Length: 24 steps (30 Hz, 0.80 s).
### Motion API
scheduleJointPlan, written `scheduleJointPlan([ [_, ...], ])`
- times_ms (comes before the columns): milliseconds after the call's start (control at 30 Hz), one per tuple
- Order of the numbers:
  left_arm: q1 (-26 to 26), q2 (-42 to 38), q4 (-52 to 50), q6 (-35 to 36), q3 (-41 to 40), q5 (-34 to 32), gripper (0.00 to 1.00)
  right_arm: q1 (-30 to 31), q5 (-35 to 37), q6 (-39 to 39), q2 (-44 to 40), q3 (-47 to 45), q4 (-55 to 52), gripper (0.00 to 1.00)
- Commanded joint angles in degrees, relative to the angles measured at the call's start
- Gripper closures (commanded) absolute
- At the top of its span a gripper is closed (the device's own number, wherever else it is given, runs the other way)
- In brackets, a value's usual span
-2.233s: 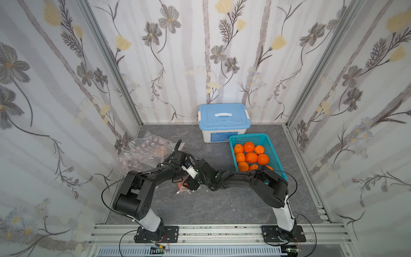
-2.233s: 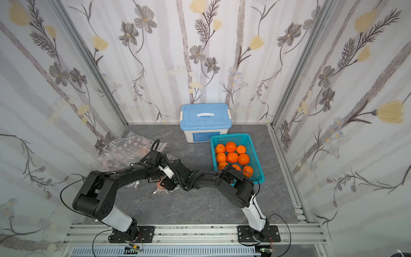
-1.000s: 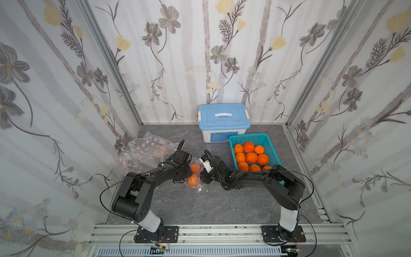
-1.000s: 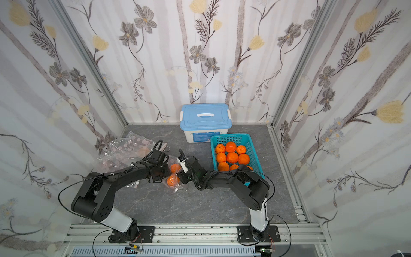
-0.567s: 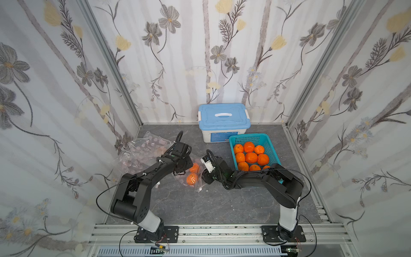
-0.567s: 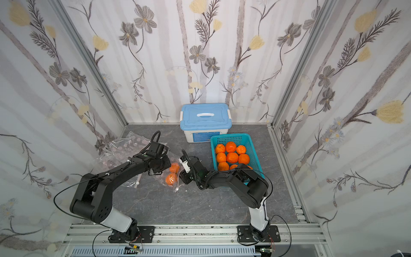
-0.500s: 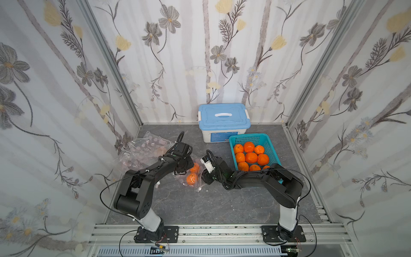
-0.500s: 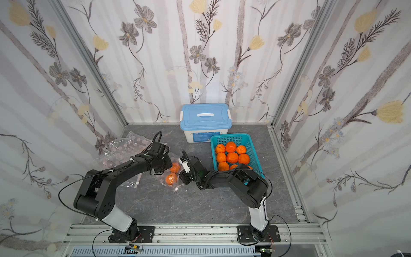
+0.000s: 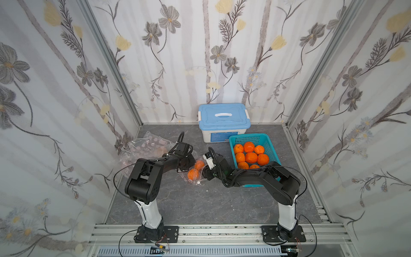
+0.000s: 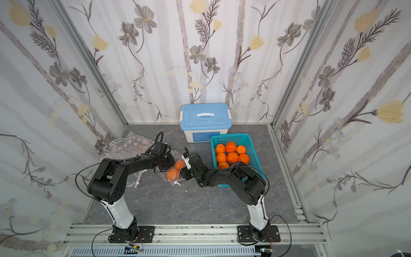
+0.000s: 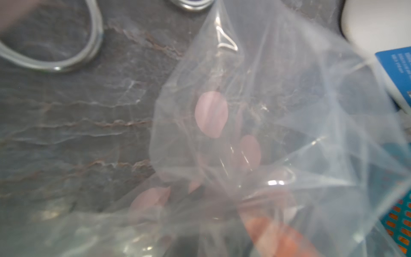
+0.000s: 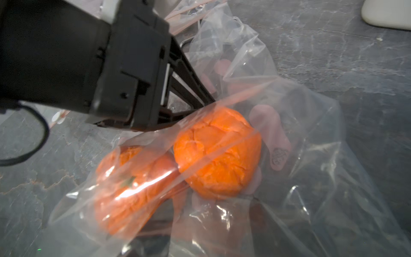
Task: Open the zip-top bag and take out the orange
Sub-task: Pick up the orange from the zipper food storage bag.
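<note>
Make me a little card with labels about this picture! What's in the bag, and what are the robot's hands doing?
Bag: clear plastic with pink spots
In the bag: two oranges, not taken out yet
Left gripper: at the bag's edge; grip unclear
Right gripper: beside the bag, opposite the left one; grip unclear
Basket: blue-green, holds more oranges
Box: blue lid, shut, behind the basket

Robot test booth, lab-style. Flowered wall panels (image 9: 200, 55) on three sides, held in metal corner posts (image 9: 112, 66). Grey stone-look tabletop (image 9: 200, 200). Left arm (image 9: 144, 178), right arm (image 9: 282, 184) on black base plates (image 9: 171, 231), bolted to slotted metal rail (image 9: 222, 231).
</note>
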Motion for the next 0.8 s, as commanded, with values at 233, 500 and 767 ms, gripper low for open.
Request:
scheduleJointPlan([
  [233, -0.20, 1.74, -2.54, -0.27, -1.61, 3.24, 0.77, -0.69, 1.11, 1.19, 6.53, 10.99, -4.35, 0.39],
  [500, -0.49, 1.72, -2.54, -0.10, -2.06, 3.61, 0.78, -1.11, -2.57, 3.31, 9.45, 15.53, -6.08, 0.56],
  [767, -0.45, -1.40, -4.90, -0.02, -3.07, 2.03, 0.78, -1.11, -3.71, 2.11, 2.36, 6.92, -3.46, 0.80],
])
